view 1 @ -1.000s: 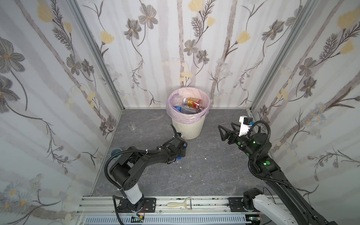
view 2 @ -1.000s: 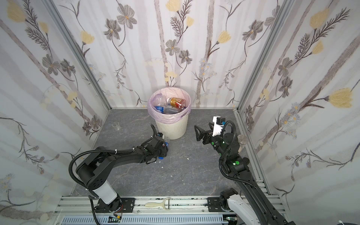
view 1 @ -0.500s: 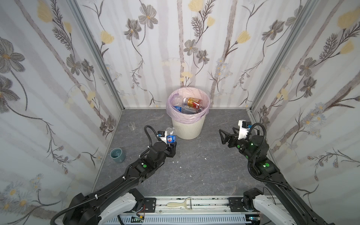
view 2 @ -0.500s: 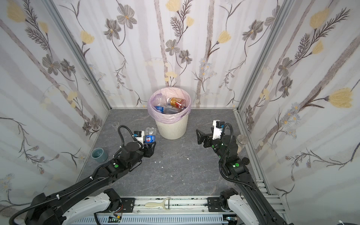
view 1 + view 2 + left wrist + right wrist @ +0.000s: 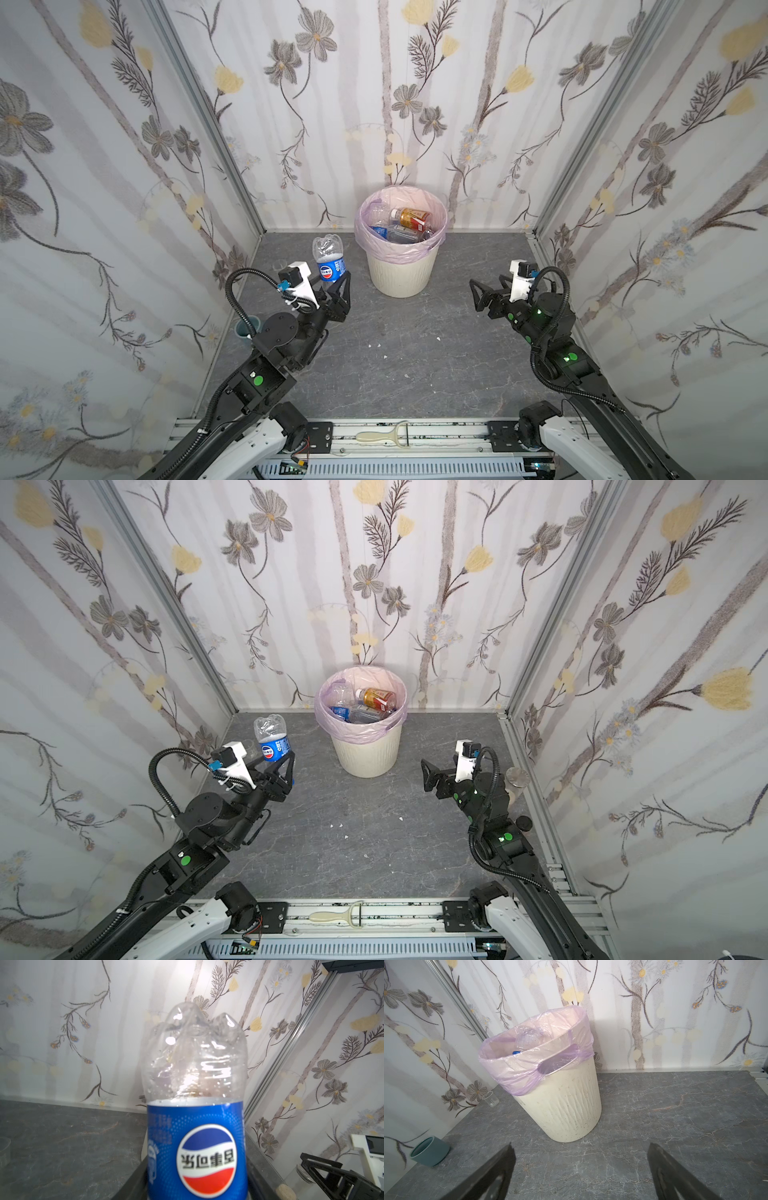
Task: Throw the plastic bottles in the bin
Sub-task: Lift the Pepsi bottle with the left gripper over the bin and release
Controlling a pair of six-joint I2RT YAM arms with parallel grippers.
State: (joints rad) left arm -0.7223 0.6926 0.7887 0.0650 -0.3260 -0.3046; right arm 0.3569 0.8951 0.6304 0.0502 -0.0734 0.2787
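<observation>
Left gripper (image 5: 332, 286): closed on a clear bottle (image 5: 328, 262) with a blue label, gripped at its lower, label end. Bottle is held upside down, its lobed base pointing up, raised above the grey floor (image 5: 415, 353) and to the left of the bin (image 5: 401, 270) in both top views. Left arm is extended forward from the front rail, elbow bent, wrist angled up toward the back wall. In the left wrist view the bottle (image 5: 197, 1115) fills the centre, its label text inverted.

Right gripper (image 5: 484, 291): jaws spread wide, nothing between them. Right arm is raised from the front rail at the right, forearm sloped upward, gripper levelled toward the bin from a position well apart. In the right wrist view both fingers (image 5: 496, 1174) are seen parted, with the bin (image 5: 562, 1113) beyond them.

Bin: cream, ribbed, lined with a pink bag (image 5: 399, 249) folded over the rim; placed near the back wall. Several bottles are lying inside, among them an orange one (image 5: 411, 216) with a white cap.

Teal cup (image 5: 430, 1151): standing on the floor by the left wall.
</observation>
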